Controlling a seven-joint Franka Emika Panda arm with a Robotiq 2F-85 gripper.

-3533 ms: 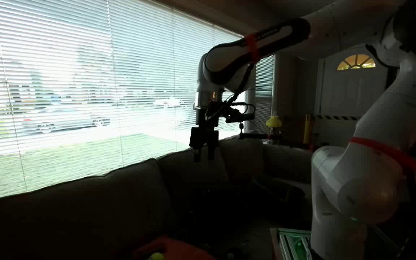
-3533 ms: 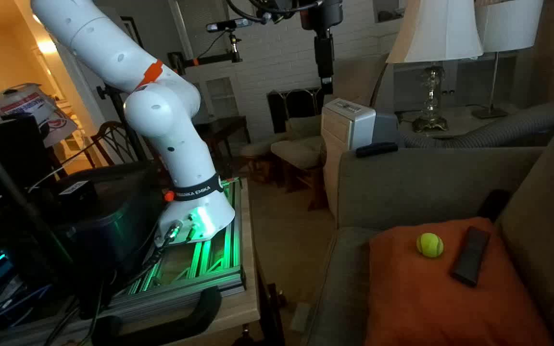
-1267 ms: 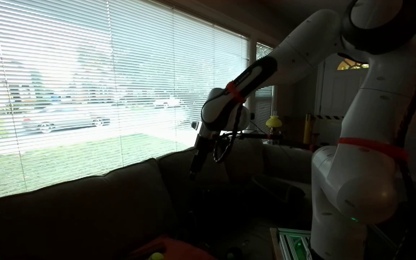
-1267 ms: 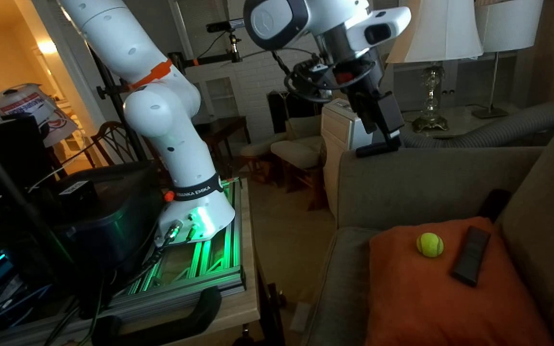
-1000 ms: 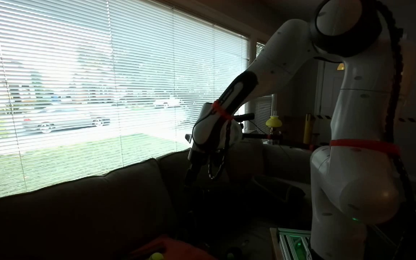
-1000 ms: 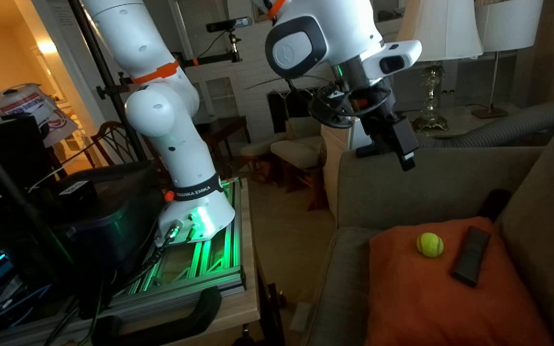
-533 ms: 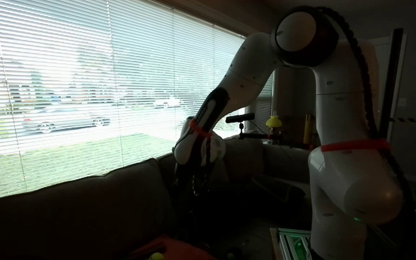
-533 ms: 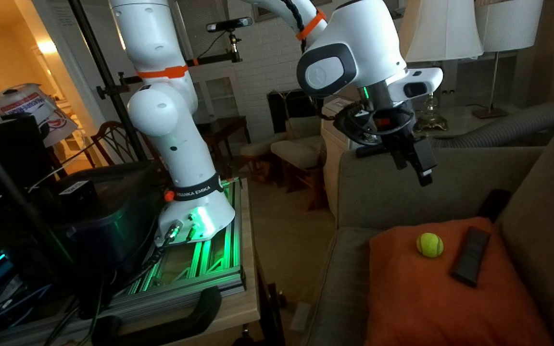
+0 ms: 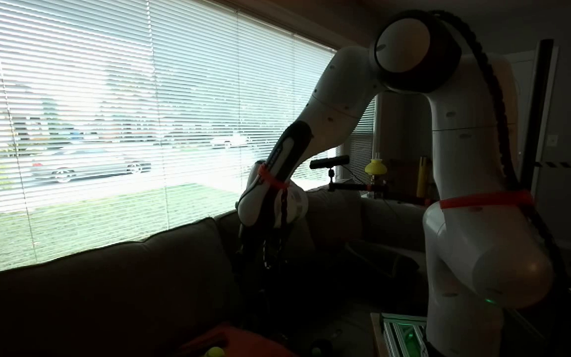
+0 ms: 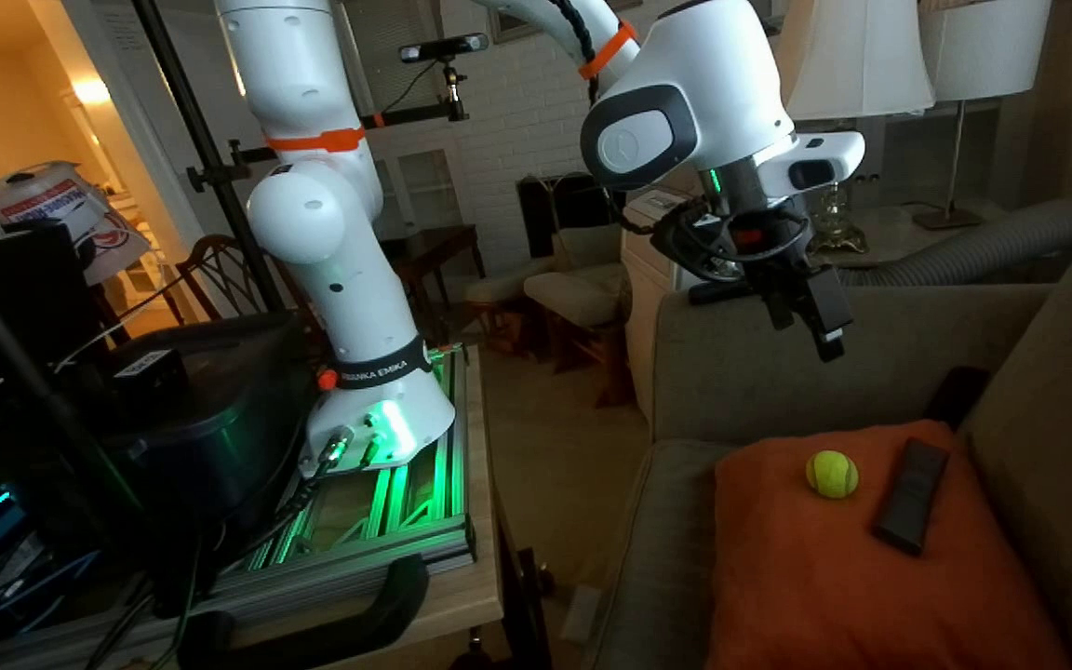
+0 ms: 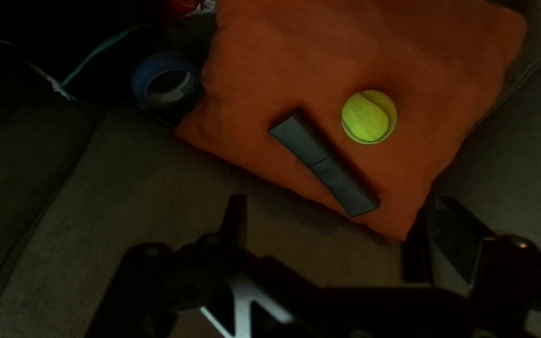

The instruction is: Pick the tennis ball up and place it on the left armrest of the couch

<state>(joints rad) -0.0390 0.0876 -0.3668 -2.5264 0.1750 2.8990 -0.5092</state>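
Note:
The yellow-green tennis ball [image 10: 832, 475] rests on an orange pillow [image 10: 834, 577] on the couch seat. It also shows in the wrist view [image 11: 369, 117] and at the bottom edge of an exterior view [image 9: 214, 352]. The left armrest [image 10: 750, 372] is the padded far end of the brown couch [image 10: 657, 549]. My gripper [image 10: 806, 337] hangs tilted down in front of the armrest, above and apart from the ball. In the wrist view its fingers [image 11: 338, 206] are wide apart with nothing held; the ball lies beyond the fingertips. In an exterior view the gripper is lost in the dark.
A dark remote [image 10: 911, 496] lies beside the ball on the pillow. A black object [image 10: 717, 291] lies on the armrest's front top; another black object [image 10: 958, 395] sits between armrest and couch back. A blue tape roll [image 11: 144, 82] lies by the pillow. Lamps [image 10: 983, 56] stand behind.
Over the last seconds the arm has swung over the couch and lowered, bringing the gripper down before the armrest. In the last half second it has barely moved. The ball has stayed put.

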